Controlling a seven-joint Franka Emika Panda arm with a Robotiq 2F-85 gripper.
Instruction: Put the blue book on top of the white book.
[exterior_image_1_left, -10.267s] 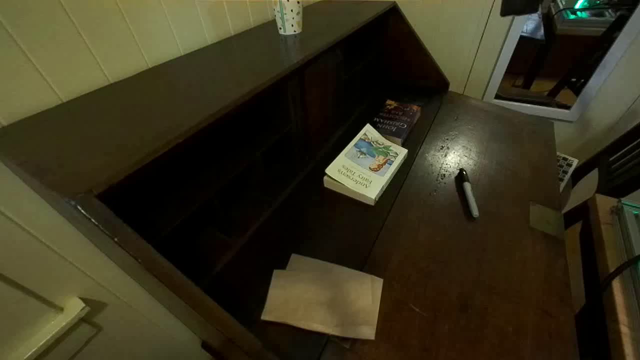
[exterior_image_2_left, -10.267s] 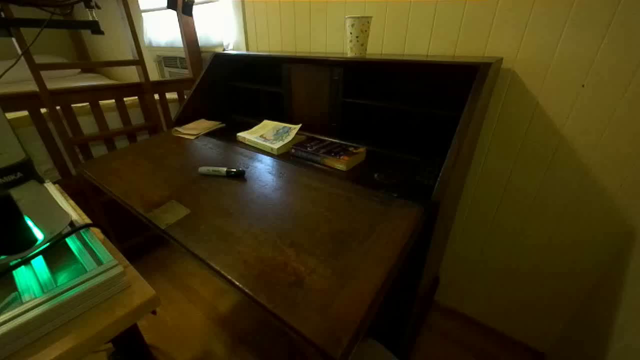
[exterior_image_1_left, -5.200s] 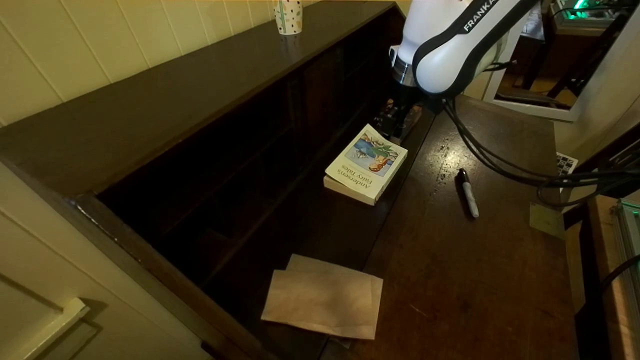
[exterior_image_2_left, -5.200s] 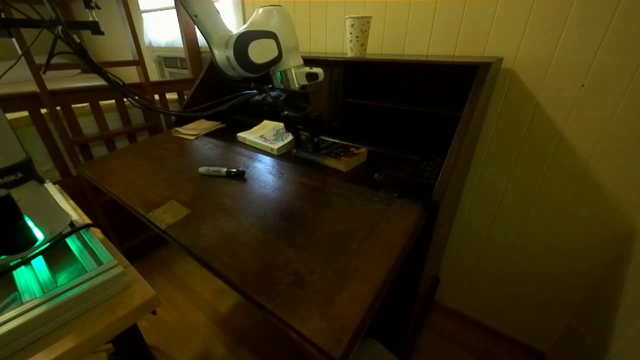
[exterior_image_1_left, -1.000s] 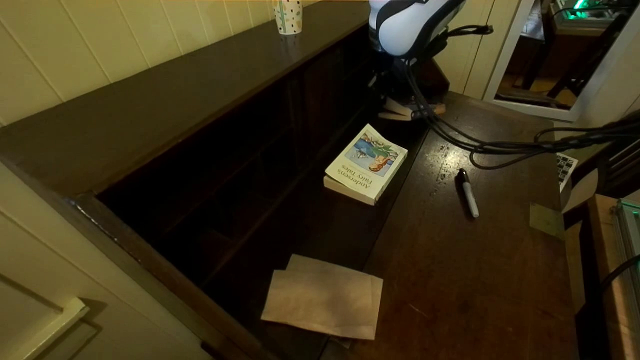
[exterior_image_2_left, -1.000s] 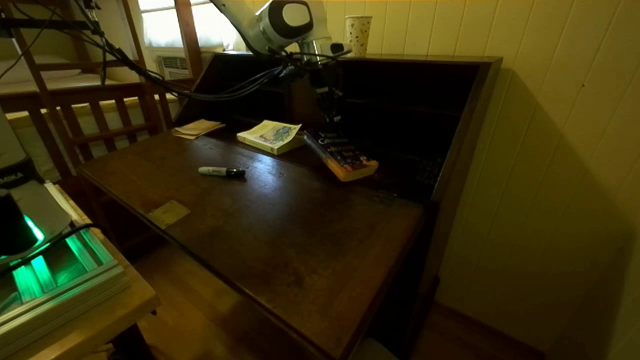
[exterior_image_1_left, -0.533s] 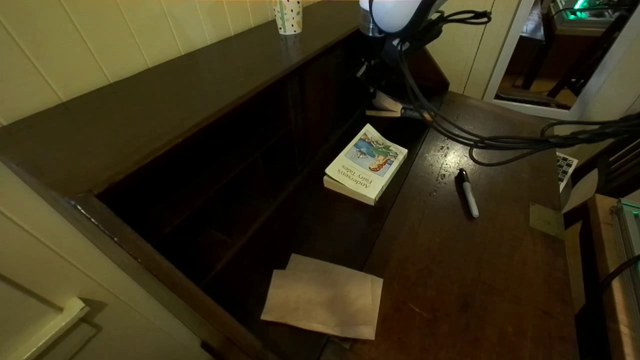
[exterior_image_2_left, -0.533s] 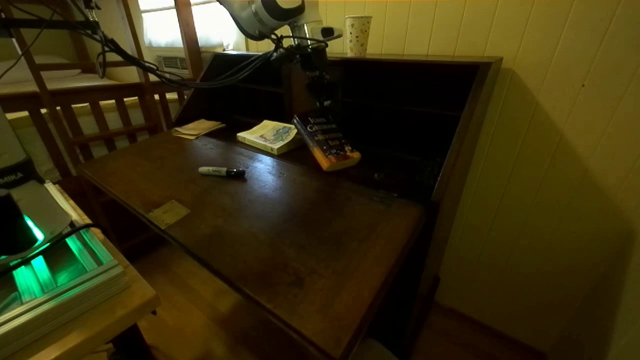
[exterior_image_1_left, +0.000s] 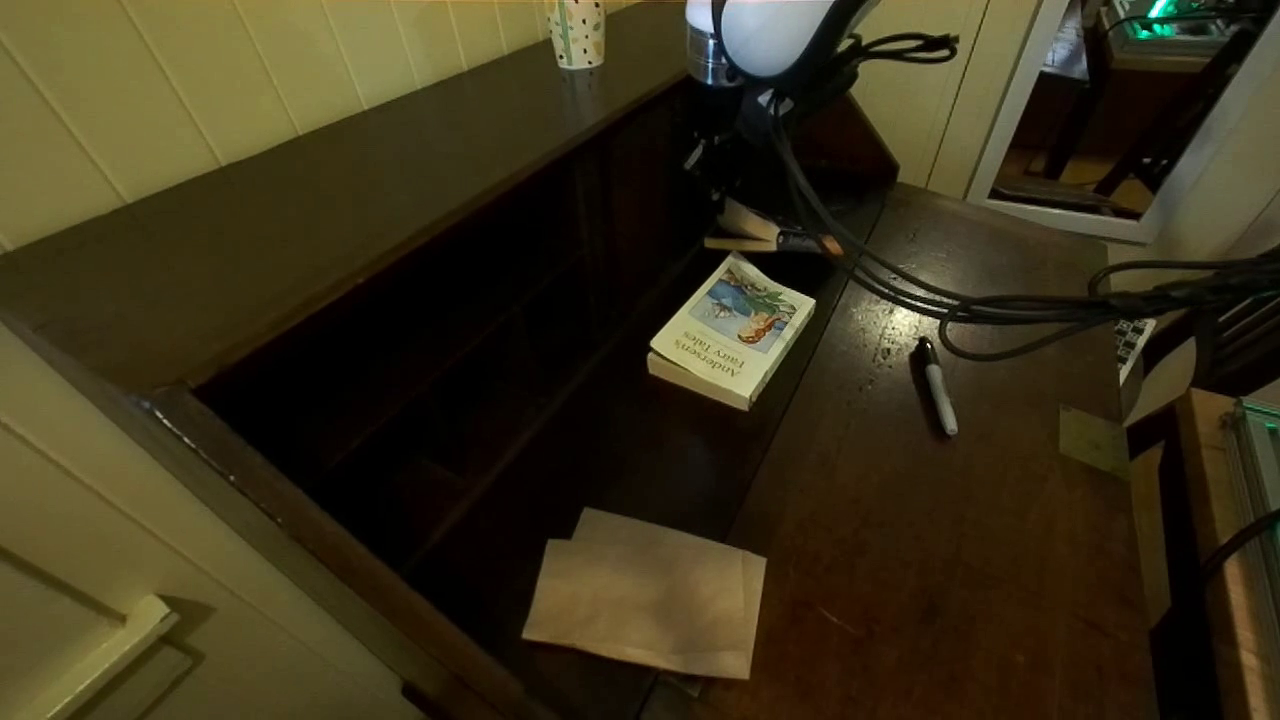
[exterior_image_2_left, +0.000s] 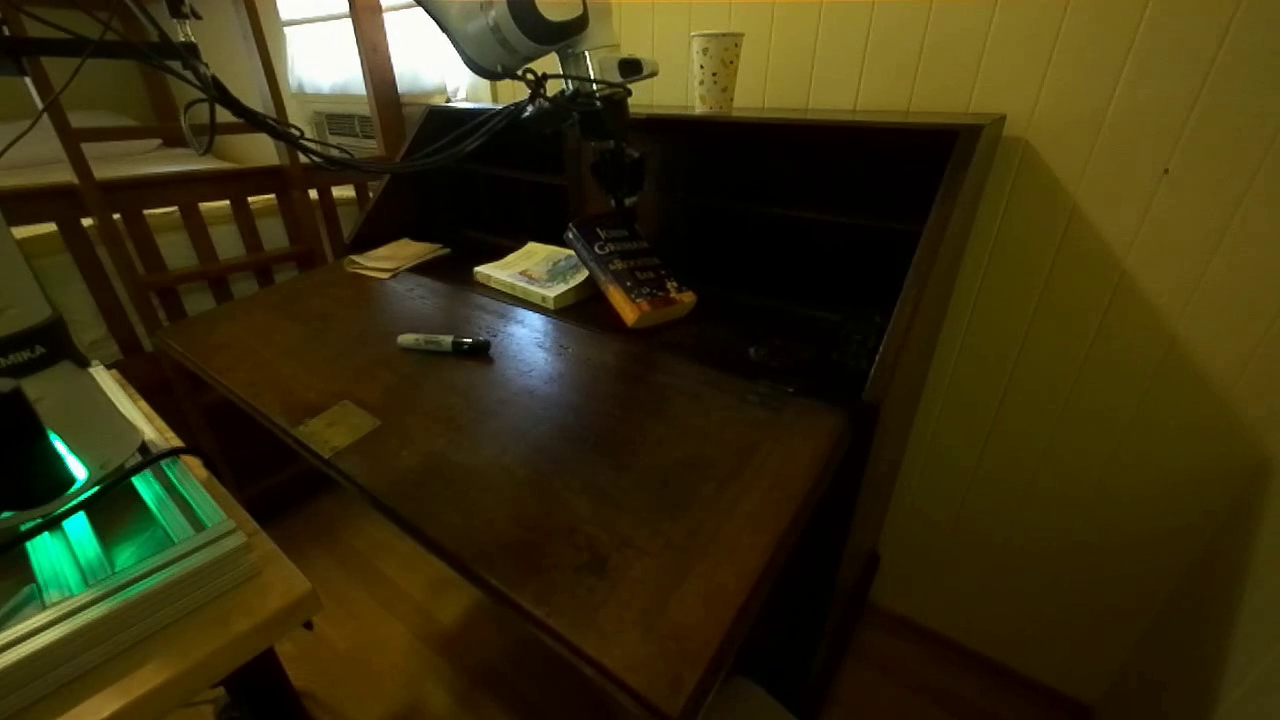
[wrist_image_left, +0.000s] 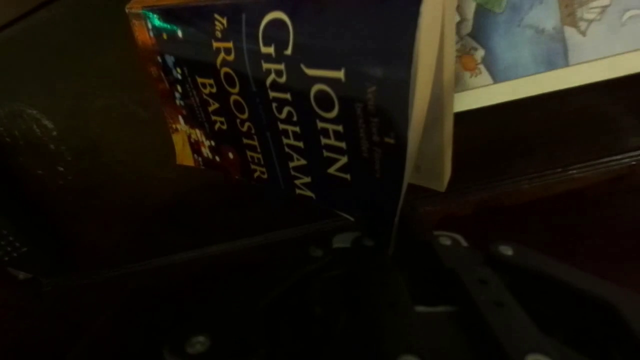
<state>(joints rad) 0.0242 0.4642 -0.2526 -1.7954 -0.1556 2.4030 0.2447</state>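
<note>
- At three o'clock from the white book (exterior_image_2_left: 530, 277) in an exterior view, the blue book (exterior_image_2_left: 634, 272) hangs tilted, not yet on top.
- The claw (exterior_image_2_left: 622, 203) is closed on its upper corner, apparently pinching only the cover and front leaves, which would explain why the other pages sag loose.
- The arm (exterior_image_2_left: 498, 38) slants in from eleven o'clock, claw aimed towards six.

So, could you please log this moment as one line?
gripper: holds blue book by a corner | blue book: tilted, pages splayed | white book: on desk | stacking: not yet done
</note>
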